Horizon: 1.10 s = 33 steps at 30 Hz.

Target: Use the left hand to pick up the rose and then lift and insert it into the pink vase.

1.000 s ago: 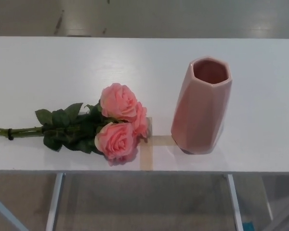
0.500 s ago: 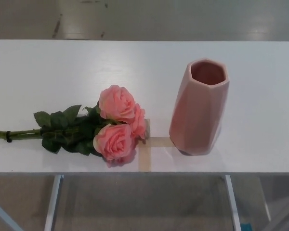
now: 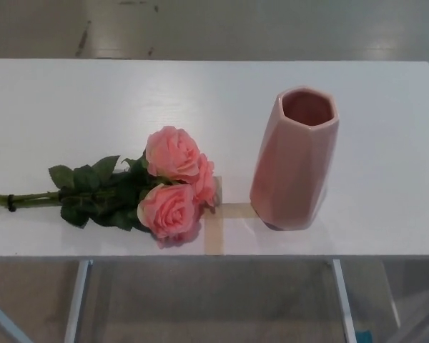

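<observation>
Comparing this head view with the 2 earlier ones, we find almost nothing altered on the tabletop (image 3: 93, 93); the whole picture has slid a touch, which we put down to the camera settling and not to any object moving. Neither of our hands shows, so we cannot tell whether the left hand is wide, narrow or holding anything; it has certainly not reached the flowers yet.

The rose (image 3: 170, 182) lies flat near the front edge, left of centre; it is really a small bunch, 3 pink blooms at the right end, dark leaves (image 3: 93, 193) behind them, and green stems (image 3: 28, 198) running off toward the left edge, bound by a dark tie (image 3: 11, 203). The pink vase (image 3: 294, 161) stands upright to the right of the blooms, well apart from them, its mouth open and empty; a tan strip of tape (image 3: 216, 229) marks the tabletop between the 2.

We judge the task has just begun; the first reach of the left hand is under way, and the stems, being nearest that side, look the natural place to grip.
</observation>
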### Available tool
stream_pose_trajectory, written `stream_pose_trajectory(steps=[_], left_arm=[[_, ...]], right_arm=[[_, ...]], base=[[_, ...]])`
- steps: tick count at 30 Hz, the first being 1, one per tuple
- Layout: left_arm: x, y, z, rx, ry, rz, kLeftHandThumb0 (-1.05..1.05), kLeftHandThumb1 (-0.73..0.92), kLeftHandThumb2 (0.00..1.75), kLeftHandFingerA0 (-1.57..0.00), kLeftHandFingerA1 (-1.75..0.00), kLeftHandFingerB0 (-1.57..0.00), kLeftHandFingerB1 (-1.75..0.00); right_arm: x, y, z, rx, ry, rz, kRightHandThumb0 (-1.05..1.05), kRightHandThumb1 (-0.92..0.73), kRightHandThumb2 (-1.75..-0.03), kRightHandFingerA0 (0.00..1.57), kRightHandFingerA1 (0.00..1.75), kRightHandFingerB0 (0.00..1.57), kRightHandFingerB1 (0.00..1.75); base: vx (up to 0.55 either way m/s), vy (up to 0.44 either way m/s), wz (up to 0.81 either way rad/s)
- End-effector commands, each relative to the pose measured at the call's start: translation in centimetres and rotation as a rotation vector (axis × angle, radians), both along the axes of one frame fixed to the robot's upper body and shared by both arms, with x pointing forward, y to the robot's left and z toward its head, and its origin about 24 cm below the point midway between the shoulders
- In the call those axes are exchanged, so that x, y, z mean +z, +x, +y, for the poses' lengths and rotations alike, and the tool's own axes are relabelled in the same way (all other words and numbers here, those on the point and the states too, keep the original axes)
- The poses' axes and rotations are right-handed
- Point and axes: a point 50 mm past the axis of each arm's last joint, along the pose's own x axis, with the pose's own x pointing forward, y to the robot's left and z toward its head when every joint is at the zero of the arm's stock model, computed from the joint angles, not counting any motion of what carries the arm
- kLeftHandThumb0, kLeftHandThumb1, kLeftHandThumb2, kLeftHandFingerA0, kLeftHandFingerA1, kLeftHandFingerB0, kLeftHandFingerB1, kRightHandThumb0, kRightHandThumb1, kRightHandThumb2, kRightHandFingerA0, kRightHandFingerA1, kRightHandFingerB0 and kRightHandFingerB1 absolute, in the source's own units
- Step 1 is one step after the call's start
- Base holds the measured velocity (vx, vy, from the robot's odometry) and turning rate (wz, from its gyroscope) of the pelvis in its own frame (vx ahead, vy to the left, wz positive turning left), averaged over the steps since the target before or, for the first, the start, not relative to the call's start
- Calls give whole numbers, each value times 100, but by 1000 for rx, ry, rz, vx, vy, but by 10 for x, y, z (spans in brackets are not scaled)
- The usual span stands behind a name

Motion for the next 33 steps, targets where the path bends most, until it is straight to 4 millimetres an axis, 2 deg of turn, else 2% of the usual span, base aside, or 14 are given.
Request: stream_pose_trajectory(steps=[1, 2, 7, 16, 17, 19, 22, 26, 29, 33], left_arm=[[16, 29, -27, -118, 143, 59, -65, 42, 72, -9, -31, -7, -36], [23, 35, -36, -137, 164, 58, -33, 28, 87, 0, -49, 0, -48], [40, 59, -59, -191, 207, 87, -28, 29, 85, 0, -48, 0, -47], [20, 108, -74, -195, 287, 251, -28, 27, 83, 0, -48, 0, -47], [20, 111, -75, -193, 295, 265, -54, 35, 65, -9, -36, -2, -31], [16, 120, -79, -188, 327, 314, -55, 36, 66, -8, -33, -7, -29], [12, 128, -83, -176, 352, 359, -58, 37, 65, -12, -24, -11, -26], [1, 138, -89, -155, 382, 434, -57, 38, 66, -11, -20, -12, -25], [-6, 143, -94, -150, 392, 487, -52, 35, 68, -7, -19, -10, -25], [-15, 150, -100, -145, 403, 570, -50, 33, 73, 0, -20, 0, -21]], right_arm=[[0, -1, 1, 1, -3, -11, -11, -63, -58, 62, 50, 52, 46], [1, 1, 1, 2, -6, -12, -11, -63, -58, 62, 50, 52, 46], [1, 2, 2, 11, -5, -18, -12, -62, -58, 62, 50, 53, 46], [1, 3, 2, 12, -3, -22, -12, -63, -58, 63, 51, 53, 47], [1, 4, 2, 11, -2, -24, -12, -63, -58, 63, 51, 54, 47], [2, 4, 1, 4, 14, -28, -12, -63, -58, 62, 51, 53, 46], [2, 5, 2, 1, 18, -28, -12, -63, -58, 62, 51, 52, 46], [2, 5, 2, 3, 15, -32, -12, -63, -58, 62, 51, 52, 46], [2, 6, 3, -2, 19, -39, -12, -62, -58, 62, 51, 52, 46], [3, 7, 3, -1, 23, -41, -12, -62, -57, 62, 51, 53, 46]], base=[[0, 0, 0], [0, 0, 0], [0, 0, 0], [0, 0, 0], [0, 0, 0], [0, 0, 0], [0, 0, 0], [0, 0, 0], [0, 0, 0], [0, 0, 0]])
